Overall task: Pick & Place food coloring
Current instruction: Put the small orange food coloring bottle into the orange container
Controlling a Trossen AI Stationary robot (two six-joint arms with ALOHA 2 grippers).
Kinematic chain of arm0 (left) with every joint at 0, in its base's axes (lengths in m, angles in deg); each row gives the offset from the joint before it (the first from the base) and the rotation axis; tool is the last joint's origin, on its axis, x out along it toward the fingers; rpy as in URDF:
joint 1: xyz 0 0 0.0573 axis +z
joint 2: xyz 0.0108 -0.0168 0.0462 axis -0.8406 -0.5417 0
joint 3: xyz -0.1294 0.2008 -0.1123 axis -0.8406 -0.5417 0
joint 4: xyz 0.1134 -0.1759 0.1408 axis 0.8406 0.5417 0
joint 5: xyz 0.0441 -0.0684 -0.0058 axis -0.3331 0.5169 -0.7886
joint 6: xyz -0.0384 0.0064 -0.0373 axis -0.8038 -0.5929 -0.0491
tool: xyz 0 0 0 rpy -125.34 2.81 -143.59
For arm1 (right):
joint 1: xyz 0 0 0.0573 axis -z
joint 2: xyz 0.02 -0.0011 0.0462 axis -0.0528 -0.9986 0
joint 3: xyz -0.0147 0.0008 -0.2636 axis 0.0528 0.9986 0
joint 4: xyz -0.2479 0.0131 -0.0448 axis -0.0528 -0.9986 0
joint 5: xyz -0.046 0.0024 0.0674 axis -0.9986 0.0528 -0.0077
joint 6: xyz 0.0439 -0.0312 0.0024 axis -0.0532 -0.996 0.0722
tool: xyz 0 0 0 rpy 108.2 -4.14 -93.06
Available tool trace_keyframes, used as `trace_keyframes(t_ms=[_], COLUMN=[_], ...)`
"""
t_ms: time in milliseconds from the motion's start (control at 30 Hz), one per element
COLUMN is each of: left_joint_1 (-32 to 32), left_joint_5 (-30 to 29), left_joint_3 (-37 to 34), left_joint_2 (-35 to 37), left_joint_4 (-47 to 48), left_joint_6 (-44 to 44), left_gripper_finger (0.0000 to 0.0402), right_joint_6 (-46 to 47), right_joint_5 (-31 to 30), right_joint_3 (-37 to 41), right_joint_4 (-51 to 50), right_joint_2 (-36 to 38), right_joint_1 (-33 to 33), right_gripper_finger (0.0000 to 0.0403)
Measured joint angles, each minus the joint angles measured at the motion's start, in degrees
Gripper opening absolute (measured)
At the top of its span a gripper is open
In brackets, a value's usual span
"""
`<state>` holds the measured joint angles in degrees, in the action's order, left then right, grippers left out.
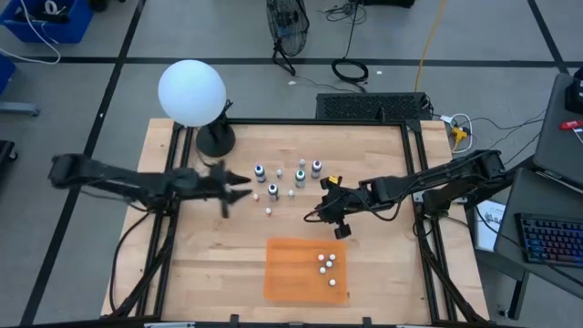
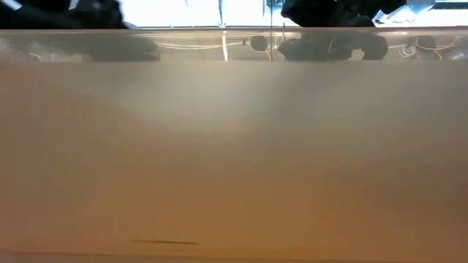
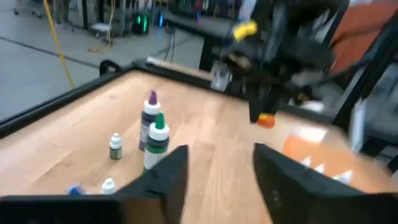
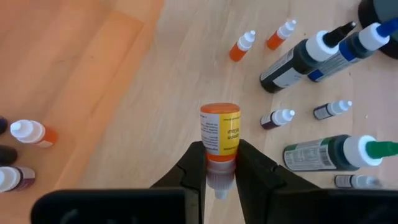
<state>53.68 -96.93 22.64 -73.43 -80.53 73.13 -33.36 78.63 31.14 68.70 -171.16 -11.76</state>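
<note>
Right end effector [image 4: 219,163] is pinching an orange bottle [image 4: 219,132], axis pointing forward; mat [image 1: 293,270] is lying just beside; left end effector [image 3: 214,171] is spread.

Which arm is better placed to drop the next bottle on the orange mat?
The right. Its gripper is shut on an orange-capped bottle, close to the orange mat. The left gripper holds nothing.

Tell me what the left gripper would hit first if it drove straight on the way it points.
Probably the green-capped bottle, standing just beyond the left gripper beside its open fingers. Depth is unclear; it might slip past onto bare table.
</note>
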Motion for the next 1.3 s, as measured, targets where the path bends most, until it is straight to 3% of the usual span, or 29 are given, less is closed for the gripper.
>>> trace_keyframes(t_ms=[200, 467, 700, 1000, 1300], left_joint_1=[-4.91, -7.94, -7.71, -4.64, -4.49], left_joint_5=[-1.96, -2.15, -7.04, -6.48, -6.38], left_joint_3=[14.19, 31.47, 36.74, 36.73, 36.73], left_joint_2=[-23.68, -43.31, -48.69, -50.15, -50.15], left_joint_4=[-3.04, -1.87, 0.06, 1.22, 0.89], left_joint_6=[8.13, 19.97, 21.79, 17.05, 17.60], left_gripper_finger=[0.0281, 0.0293, 0.0267, 0.0244, 0.0243], right_joint_6=[1.32, 0.76, -0.28, -1.60, -1.62], right_joint_5=[-0.30, -0.55, -0.63, -0.41, -0.25], right_joint_3=[0.02, 0.02, 0.01, 0.00, 0.01], right_joint_4=[1.96, 4.25, 4.76, 5.95, 5.95], right_joint_2=[0.00, 0.00, 0.00, 0.00, 0.00], right_joint_1=[0.58, 2.07, 2.29, 2.27, 2.27], right_gripper_finger=[0.0046, 0.0046, 0.0046, 0.0046, 0.0046])
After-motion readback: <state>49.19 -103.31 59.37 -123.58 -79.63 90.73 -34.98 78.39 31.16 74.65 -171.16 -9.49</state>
